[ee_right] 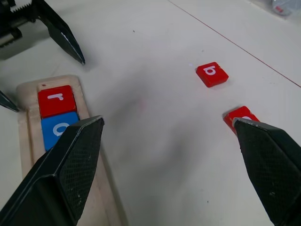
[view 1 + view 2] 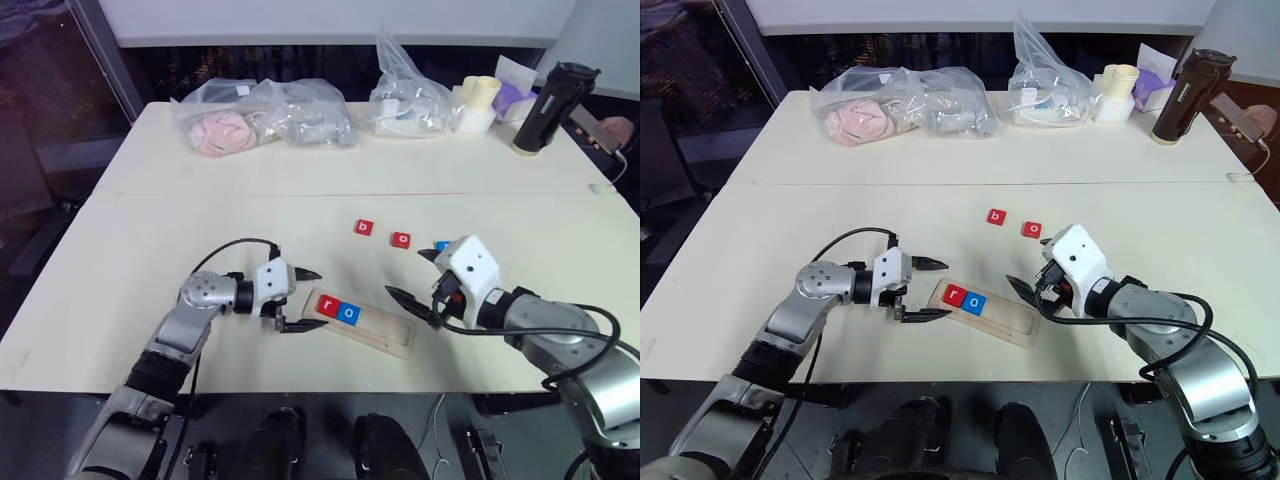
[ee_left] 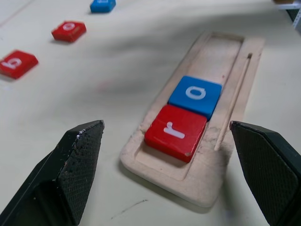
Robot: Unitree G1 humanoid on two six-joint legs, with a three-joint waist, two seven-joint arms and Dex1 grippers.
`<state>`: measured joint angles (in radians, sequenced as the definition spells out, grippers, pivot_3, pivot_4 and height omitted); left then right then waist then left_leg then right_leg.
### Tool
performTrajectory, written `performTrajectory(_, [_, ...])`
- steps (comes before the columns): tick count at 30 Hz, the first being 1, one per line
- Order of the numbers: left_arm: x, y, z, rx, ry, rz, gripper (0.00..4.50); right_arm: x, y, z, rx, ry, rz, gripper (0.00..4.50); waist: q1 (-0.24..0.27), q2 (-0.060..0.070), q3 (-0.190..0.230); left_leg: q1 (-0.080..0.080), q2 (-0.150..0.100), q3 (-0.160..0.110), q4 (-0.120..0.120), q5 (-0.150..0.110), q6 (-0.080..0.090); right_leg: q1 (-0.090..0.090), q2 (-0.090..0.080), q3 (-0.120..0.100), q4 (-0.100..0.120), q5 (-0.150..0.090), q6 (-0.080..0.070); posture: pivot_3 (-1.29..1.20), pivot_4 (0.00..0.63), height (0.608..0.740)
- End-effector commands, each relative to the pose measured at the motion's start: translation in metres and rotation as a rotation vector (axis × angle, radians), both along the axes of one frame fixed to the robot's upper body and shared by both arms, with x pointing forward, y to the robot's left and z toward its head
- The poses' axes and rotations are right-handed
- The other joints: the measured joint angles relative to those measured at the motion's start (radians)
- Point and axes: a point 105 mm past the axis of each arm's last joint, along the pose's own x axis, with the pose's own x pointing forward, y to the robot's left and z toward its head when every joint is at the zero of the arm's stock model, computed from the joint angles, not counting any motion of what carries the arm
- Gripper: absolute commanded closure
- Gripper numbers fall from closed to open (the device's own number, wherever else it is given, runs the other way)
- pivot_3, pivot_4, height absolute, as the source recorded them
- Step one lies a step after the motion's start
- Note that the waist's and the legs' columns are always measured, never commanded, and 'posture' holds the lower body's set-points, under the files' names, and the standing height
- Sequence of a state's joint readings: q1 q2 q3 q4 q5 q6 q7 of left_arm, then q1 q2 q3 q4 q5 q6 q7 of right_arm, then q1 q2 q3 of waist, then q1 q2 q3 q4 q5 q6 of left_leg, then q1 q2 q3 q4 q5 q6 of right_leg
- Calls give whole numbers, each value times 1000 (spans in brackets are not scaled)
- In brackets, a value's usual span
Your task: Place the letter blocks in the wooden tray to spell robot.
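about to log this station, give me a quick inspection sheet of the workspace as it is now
surface: pale table, a seam running across it.
job's things: wooden tray near the front edge, holding the red r block and blue o block side by side at its left end; rest of the slot bare. Red b block, red o block and a blue block lie loose beyond it.
clutter: plastic bags, cups, dark bottle along the far edge.
grippers: left gripper open at the tray's left end, empty; right gripper open by its right end, empty.
cables: black cable looping over the left arm.
surroundings: dark chair at left.
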<state>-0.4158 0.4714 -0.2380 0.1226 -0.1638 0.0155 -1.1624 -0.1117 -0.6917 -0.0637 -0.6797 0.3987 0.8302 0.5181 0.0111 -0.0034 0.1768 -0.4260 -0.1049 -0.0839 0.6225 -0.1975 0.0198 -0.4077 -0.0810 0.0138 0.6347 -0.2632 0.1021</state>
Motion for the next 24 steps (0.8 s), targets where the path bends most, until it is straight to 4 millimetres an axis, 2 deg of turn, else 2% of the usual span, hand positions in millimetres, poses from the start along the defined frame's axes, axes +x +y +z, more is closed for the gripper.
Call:
performTrajectory(1, [-8, 7, 18, -41, -4, -18, 23, 2, 7, 10, 28, -26, 29, 0, 0, 0, 0, 0, 0, 0, 0, 0, 0, 0, 0, 0, 0, 0, 0, 0, 150, 738])
performTrajectory(5, [-11, 15, 18, -34, 14, -1, 23, 10, 13, 10, 30, -30, 49, 0, 1, 0, 0, 0, 0, 0, 0, 0, 0, 0, 0, 0, 0, 0, 0, 0, 150, 738])
performTrajectory(11, [24, 20, 16, -46, -107, 157, 23, 14, 21, 11, 32, -37, 73, 0, 4, 0, 0, 0, 0, 0, 1, 0, 0, 0, 0, 0, 0, 0, -1, 0, 150, 738])
performTrajectory(20, [56, 21, 18, -43, -200, 226, 23, 10, 27, 9, 26, -46, 71, 0, 2, 0, 0, 0, 0, 0, 0, 0, 0, -1, 0, 0, 0, 1, 0, 0, 150, 738])
performTrajectory(24, [60, 19, 15, -42, -201, 211, 23, 15, 29, 2, -14, -56, 53, 0, 2, 0, 0, 0, 0, 0, 0, 0, 0, -1, 0, 0, 1, 1, 1, 0, 150, 738])
